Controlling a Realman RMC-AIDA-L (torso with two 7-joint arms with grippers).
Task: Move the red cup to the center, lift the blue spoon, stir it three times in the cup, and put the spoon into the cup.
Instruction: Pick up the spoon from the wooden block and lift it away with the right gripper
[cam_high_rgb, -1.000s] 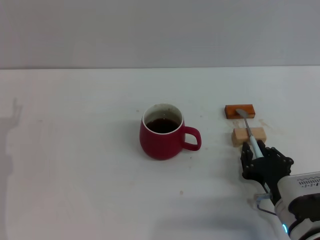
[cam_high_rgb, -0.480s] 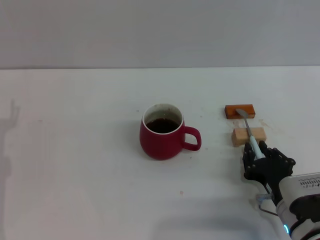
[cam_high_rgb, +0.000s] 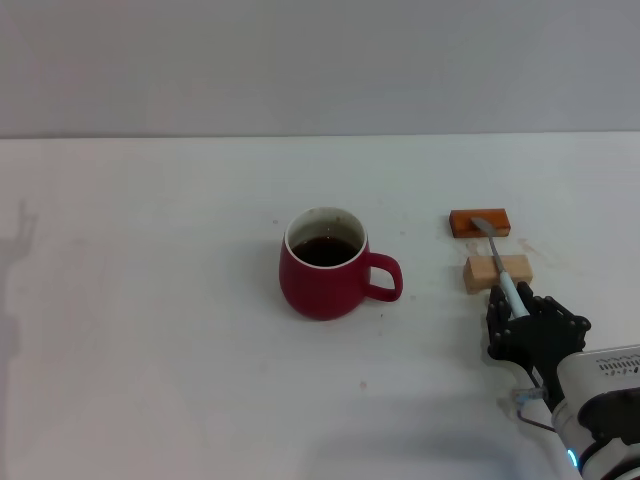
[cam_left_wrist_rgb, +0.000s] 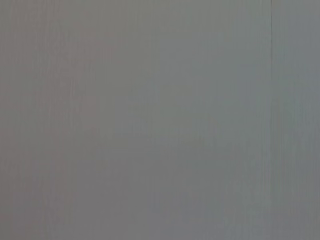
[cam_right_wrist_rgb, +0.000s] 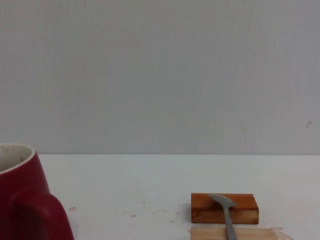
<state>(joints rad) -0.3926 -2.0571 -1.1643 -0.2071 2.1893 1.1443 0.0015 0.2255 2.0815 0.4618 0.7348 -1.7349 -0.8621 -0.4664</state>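
The red cup (cam_high_rgb: 322, 278) stands upright near the middle of the white table (cam_high_rgb: 150, 300), handle to the right, dark liquid inside. In the right wrist view its side (cam_right_wrist_rgb: 22, 200) fills the near corner. The blue spoon (cam_high_rgb: 497, 262) lies across two wooden blocks right of the cup, grey bowl on the far one, pale handle pointing toward me. Its bowl and neck (cam_right_wrist_rgb: 227, 215) also show in the right wrist view. My right gripper (cam_high_rgb: 518, 312) sits low at the handle's near end, closed on it, a black finger on either side of the handle. The left gripper is out of view.
An orange-brown block (cam_high_rgb: 480, 222) and a pale wooden block (cam_high_rgb: 497, 271) hold the spoon off the table. A grey wall runs behind the table's far edge. The left wrist view shows only a plain grey surface.
My right gripper has closed slightly more on the spoon handle. The cup, spoon and blocks have not moved.
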